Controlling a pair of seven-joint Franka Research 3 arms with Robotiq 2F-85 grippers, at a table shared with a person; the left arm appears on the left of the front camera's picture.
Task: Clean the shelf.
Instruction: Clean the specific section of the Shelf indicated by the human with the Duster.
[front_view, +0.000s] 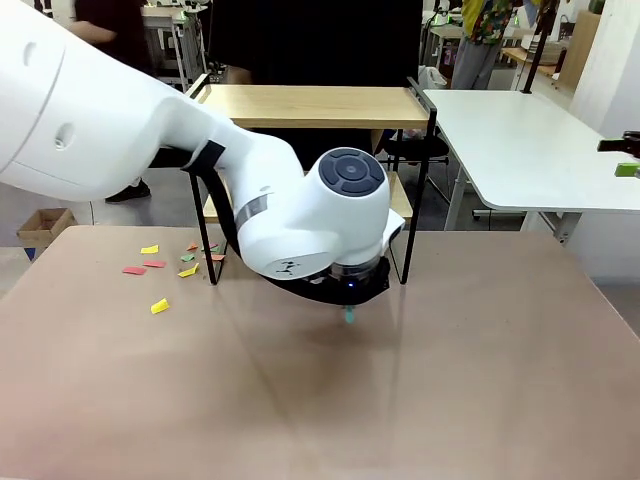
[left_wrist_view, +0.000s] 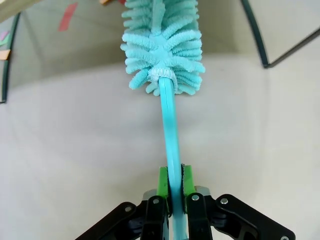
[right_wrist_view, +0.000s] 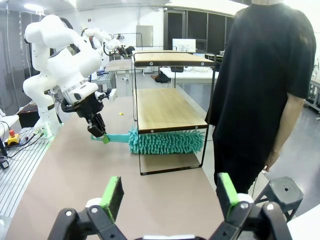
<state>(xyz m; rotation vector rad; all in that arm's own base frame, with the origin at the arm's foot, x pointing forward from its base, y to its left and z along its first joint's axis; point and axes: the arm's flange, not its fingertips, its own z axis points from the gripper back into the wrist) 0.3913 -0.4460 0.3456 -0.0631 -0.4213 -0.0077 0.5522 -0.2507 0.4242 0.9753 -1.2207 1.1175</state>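
Left claw (right_wrist_view: 102, 136) with duster (right_wrist_view: 167, 141) near shelf (right_wrist_view: 167, 107)

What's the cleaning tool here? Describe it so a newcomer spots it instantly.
On the brown table stands a two-board wooden shelf. Under its lower board is a duster, pinched in the left claw. It's the only fluffy turquoise thing there.

The left arm (front_view: 150, 150) hides much of the shelf (front_view: 310, 105) and nearly all the duster (front_view: 349, 316).
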